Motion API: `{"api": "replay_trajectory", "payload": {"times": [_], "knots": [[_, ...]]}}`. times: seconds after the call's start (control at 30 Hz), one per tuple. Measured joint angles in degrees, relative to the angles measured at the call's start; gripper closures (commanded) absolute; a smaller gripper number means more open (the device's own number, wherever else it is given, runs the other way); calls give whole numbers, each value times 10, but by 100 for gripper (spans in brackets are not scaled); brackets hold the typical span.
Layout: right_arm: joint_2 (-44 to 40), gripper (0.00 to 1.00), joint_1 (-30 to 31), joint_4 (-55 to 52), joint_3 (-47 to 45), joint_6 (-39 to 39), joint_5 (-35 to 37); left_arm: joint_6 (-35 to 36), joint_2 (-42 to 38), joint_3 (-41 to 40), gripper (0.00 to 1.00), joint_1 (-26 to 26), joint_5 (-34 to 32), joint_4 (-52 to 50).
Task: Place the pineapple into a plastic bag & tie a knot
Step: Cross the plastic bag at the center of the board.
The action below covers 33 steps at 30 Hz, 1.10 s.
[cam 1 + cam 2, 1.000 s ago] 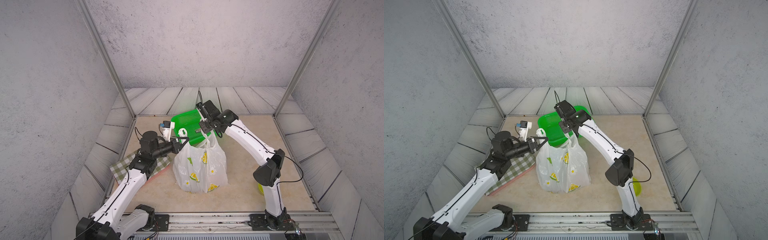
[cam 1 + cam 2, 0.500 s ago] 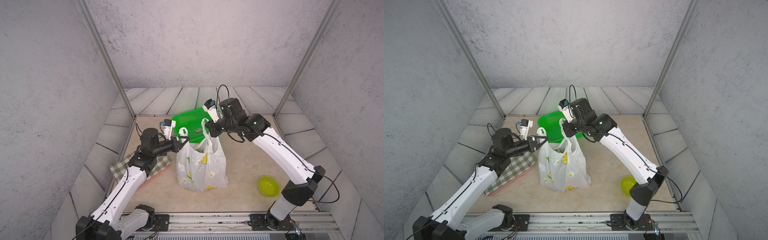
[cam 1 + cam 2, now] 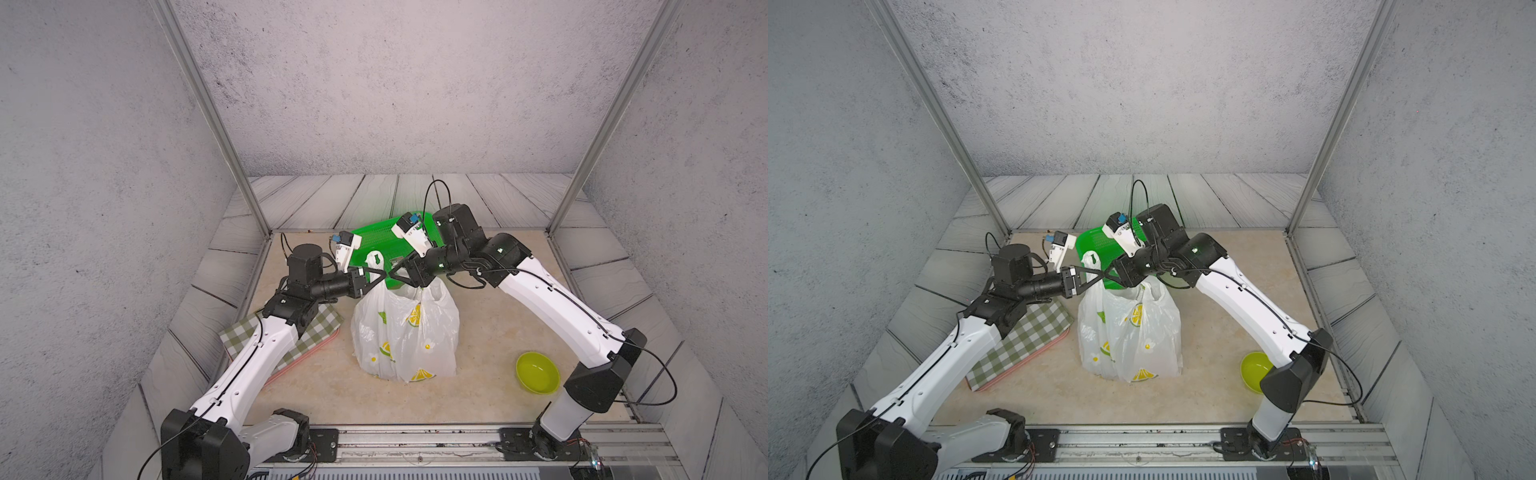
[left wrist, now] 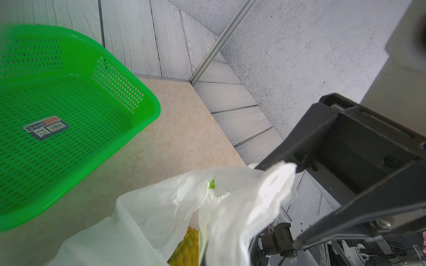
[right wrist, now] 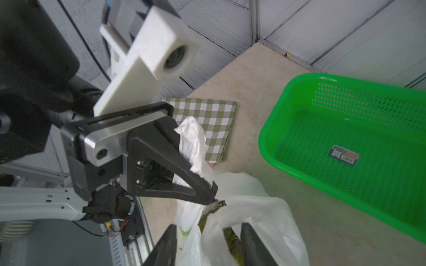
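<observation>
The left gripper (image 5: 211, 195) is pinched tight on a handle of the plastic bag (image 3: 405, 332), which stands on the surface (image 3: 498, 328) just beneath it, while the right gripper (image 5: 208, 226) gapes above the bag's rim.

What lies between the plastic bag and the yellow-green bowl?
Nothing; only bare beige tabletop separates the plastic bag and the yellow-green bowl, seen in both top views.

Basket (image 3: 376, 240) stands just behind plastic bag (image 3: 405, 332); floor (image 3: 395, 401) before it free.
</observation>
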Motion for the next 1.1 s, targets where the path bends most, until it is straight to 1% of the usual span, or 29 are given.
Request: {"api": "replay_trajectory", "payload": {"times": [0.07,0.17,0.3,0.43,0.73,0.9,1.1], "knots": [[4,44,0,-4,9,-3,0,-1,2,0,100,-3,4,0],[17,33,0,-7,26,-5,8,-2,4,0,100,-6,7,0],[26,28,0,-9,29,-6,45,-2,5,0,100,-7,5,0],[34,25,0,-8,31,-6,104,-2,3,-2,100,-7,-9,0],[64,16,8,4,61,-17,223,-13,-46,-46,100,-7,-92,4],[102,12,38,6,108,-35,298,-27,-49,-64,100,-7,-115,19],[173,5,77,1,187,-53,416,-48,-63,-84,100,-7,-146,40]]}}
